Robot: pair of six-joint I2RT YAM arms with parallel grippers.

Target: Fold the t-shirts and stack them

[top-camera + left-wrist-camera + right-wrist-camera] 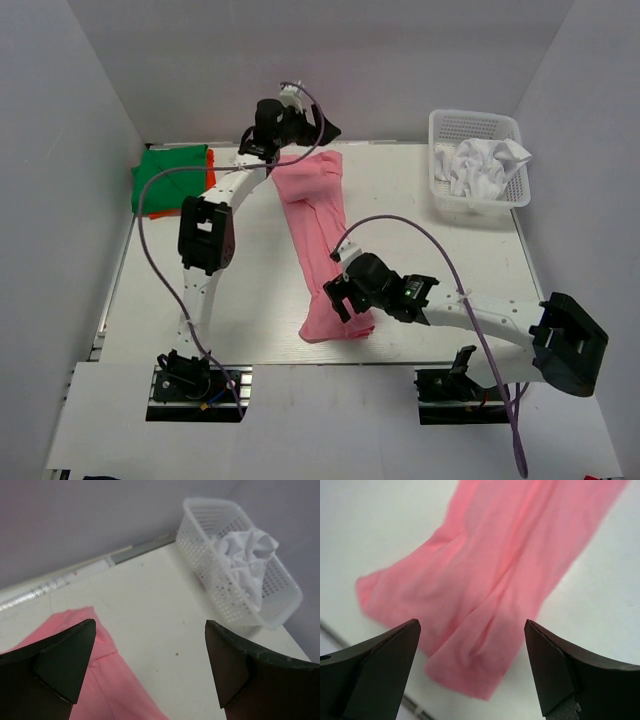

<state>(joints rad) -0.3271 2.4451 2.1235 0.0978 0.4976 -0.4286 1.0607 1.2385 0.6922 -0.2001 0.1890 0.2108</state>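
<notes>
From above, the salmon t-shirt (318, 235) lies in a long strip mid-table, while its wrist view shows the left gripper (150, 647) spread wide at the far end, and the right gripper (470, 647), equally wide, hangs over the near hem, which I'd pinch squarely through every layer.

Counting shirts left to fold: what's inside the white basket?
A crumpled white t-shirt lies in the lattice basket; anything beneath it is covered by the cloth.

Worktop (440, 300): pink t-shirt (312, 230) is laid lengthwise at centre; green t-shirt (165, 180) is stacked over orange t-shirt (211, 168), far left; lattice basket (475, 125) is set far right.
</notes>
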